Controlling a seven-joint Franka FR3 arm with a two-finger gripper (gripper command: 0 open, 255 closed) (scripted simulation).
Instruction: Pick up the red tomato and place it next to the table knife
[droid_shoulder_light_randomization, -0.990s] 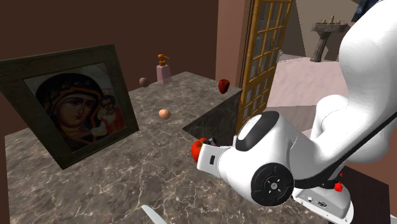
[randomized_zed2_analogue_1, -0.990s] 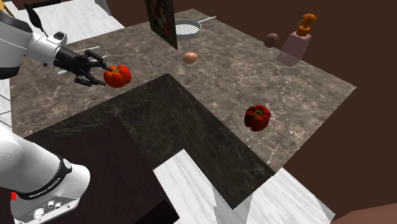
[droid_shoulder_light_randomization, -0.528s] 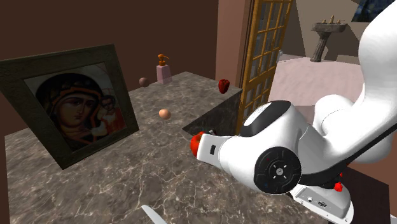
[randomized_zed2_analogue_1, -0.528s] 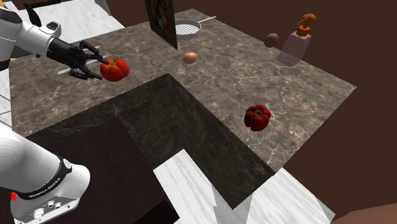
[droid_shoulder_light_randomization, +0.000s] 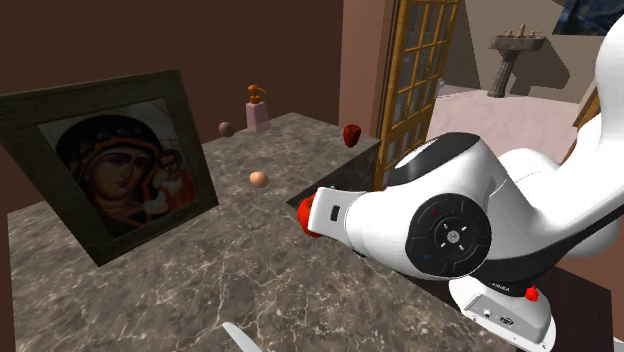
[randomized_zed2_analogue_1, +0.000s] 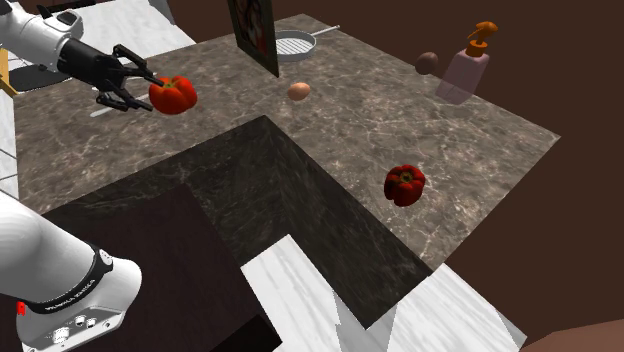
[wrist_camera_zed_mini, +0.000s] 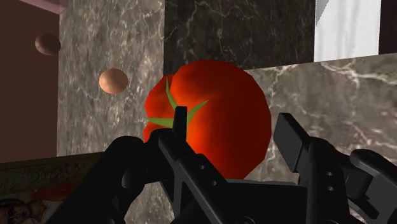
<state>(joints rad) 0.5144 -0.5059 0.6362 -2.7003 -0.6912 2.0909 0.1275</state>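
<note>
Marble desk (randomized_zed2_analogue_1: 350, 110) underneath. Tool (randomized_zed2_analogue_1: 150, 92) gripped red tomato (randomized_zed2_analogue_1: 172, 94), held up above desk. Pick-up looked done; putting it beside knife was left.

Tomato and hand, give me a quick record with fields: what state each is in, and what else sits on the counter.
hand: shut on the tomato
tomato: red, green stalk, apparently lifted off the counter
counter: dark veined marble
also on counter: red pepper, brown egg, pink pump bottle, framed picture standing at a lean
</note>
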